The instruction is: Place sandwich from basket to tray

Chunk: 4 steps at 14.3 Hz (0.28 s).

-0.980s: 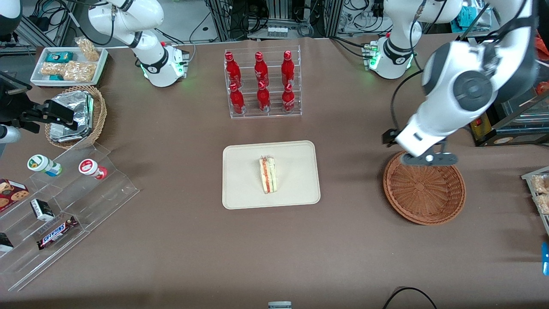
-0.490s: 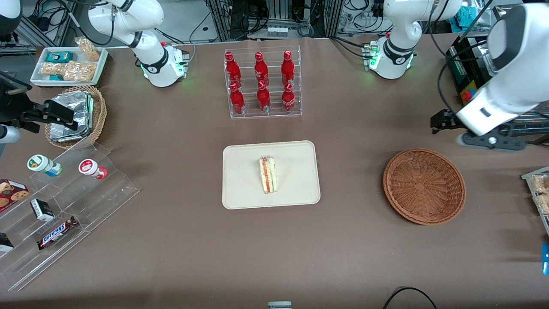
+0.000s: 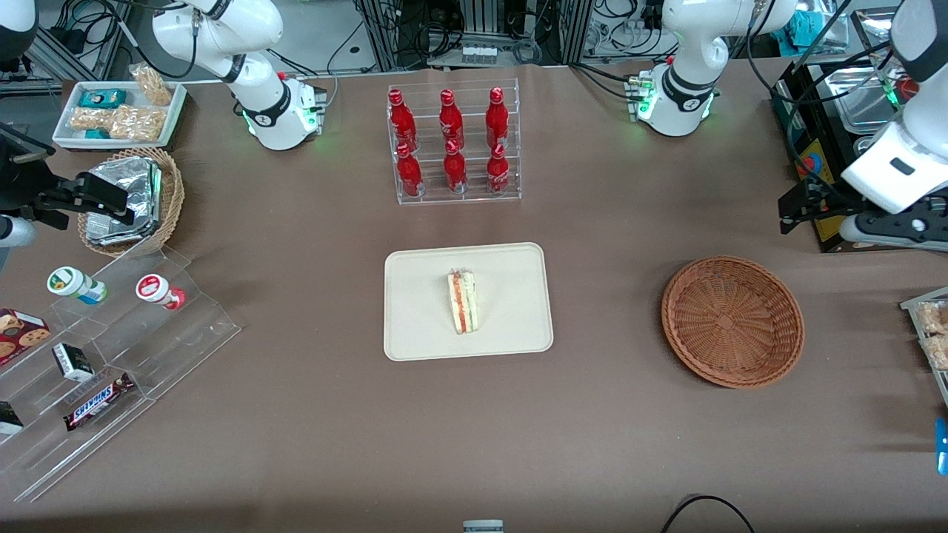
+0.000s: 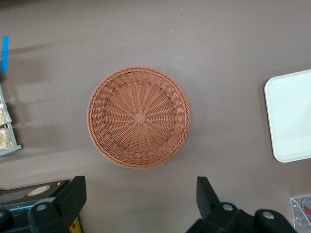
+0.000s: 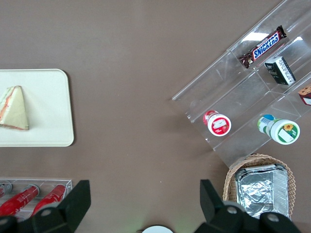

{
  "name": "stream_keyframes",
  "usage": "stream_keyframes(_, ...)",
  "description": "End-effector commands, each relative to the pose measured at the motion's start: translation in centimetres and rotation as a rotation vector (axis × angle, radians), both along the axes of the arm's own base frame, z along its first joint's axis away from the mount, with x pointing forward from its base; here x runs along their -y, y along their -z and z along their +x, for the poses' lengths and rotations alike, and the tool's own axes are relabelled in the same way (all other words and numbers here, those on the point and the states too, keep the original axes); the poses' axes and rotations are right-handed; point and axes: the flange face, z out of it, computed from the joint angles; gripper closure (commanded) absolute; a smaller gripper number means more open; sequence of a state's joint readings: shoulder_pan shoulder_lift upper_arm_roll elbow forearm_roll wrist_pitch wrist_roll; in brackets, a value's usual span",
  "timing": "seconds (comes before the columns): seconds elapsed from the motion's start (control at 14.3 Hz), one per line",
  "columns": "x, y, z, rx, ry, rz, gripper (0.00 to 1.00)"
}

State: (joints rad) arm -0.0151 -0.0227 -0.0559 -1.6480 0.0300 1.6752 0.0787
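Observation:
The sandwich (image 3: 463, 301) (image 5: 13, 109), a pale wedge with red and green layers, lies on its side in the middle of the cream tray (image 3: 415, 333) (image 4: 291, 116) (image 5: 53, 97). The reddish-brown wicker basket (image 3: 732, 321) (image 4: 138, 116) stands with nothing in it, toward the working arm's end of the table. My left gripper (image 3: 892, 235) (image 4: 140, 199) hangs high over the table edge, farther from the front camera than the basket and off to its side. It is open, with only bare tablecloth between its fingers.
A clear rack of red bottles (image 3: 453, 144) stands farther from the front camera than the tray. A tan basket of foil packets (image 3: 133, 200), a white snack tray (image 3: 118, 111) and a stepped acrylic shelf (image 3: 111, 355) sit toward the parked arm's end. A snack rack (image 3: 929, 333) sits beside the wicker basket.
My left arm has swung away from above the basket's rim toward the working arm's end of the table. The sandwich, tray and basket have not moved.

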Motion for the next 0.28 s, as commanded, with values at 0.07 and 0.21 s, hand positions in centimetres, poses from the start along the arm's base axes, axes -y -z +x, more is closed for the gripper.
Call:
stream_keyframes(0.07,-0.63,-0.69,0.38,-0.022,-0.028,-0.051,0.00)
stream_keyframes(0.21,-0.62,-0.70,0.25,-0.028,-0.028,-0.053,0.00)
